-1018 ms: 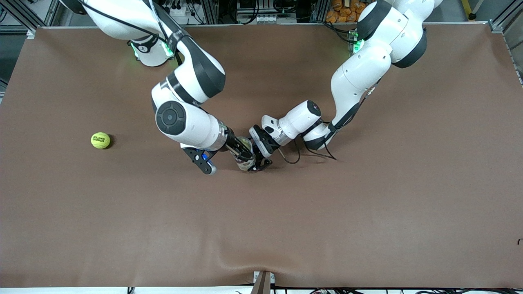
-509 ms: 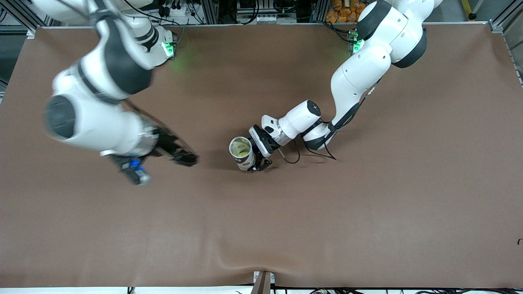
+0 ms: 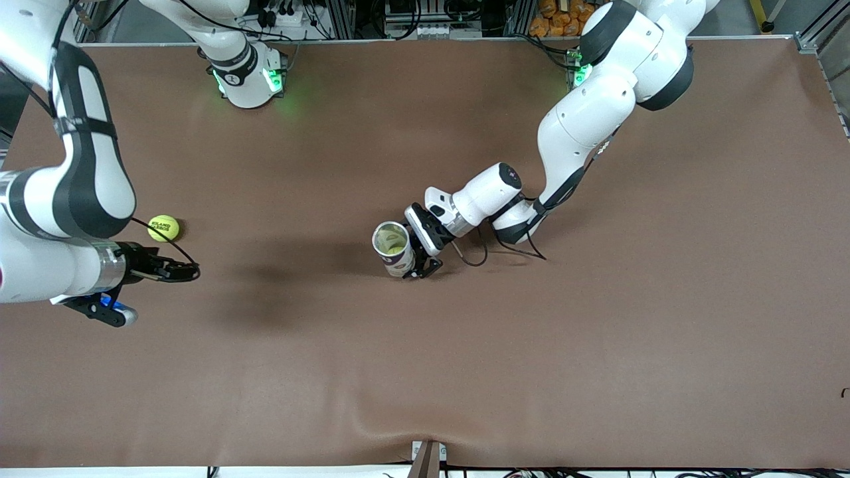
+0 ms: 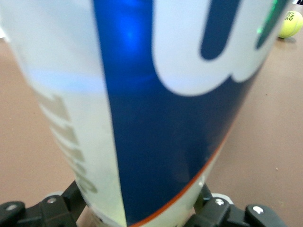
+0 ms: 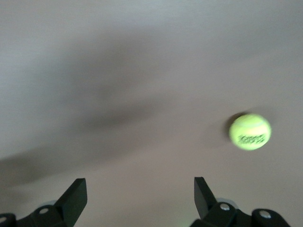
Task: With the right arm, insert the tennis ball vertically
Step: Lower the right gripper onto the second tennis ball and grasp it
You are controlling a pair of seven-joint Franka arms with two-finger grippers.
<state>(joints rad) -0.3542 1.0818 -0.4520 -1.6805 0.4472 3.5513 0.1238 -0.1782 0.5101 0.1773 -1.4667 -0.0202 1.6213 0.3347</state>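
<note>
A yellow tennis ball (image 3: 163, 228) lies on the brown table (image 3: 465, 372) toward the right arm's end. My right gripper (image 3: 184, 271) is open and empty, up over the table beside the ball. In the right wrist view the ball (image 5: 250, 131) lies off to one side of the open gripper (image 5: 139, 189). My left gripper (image 3: 406, 253) is shut on an upright tennis ball can (image 3: 390, 240) at mid-table; yellow shows inside its open top. The can's blue and white wall (image 4: 156, 118) fills the left wrist view, gripped low by the left gripper (image 4: 142, 210). The loose ball (image 4: 290, 23) shows far off there.
The two arm bases stand at the table's edge farthest from the front camera, with cables and frames along it. A small bracket (image 3: 428, 458) sits at the nearest table edge. The tablecloth bulges slightly there.
My right arm has swung away from the can toward its own end of the table, and its open gripper is now beside the loose ball. The left arm and can have not moved.
</note>
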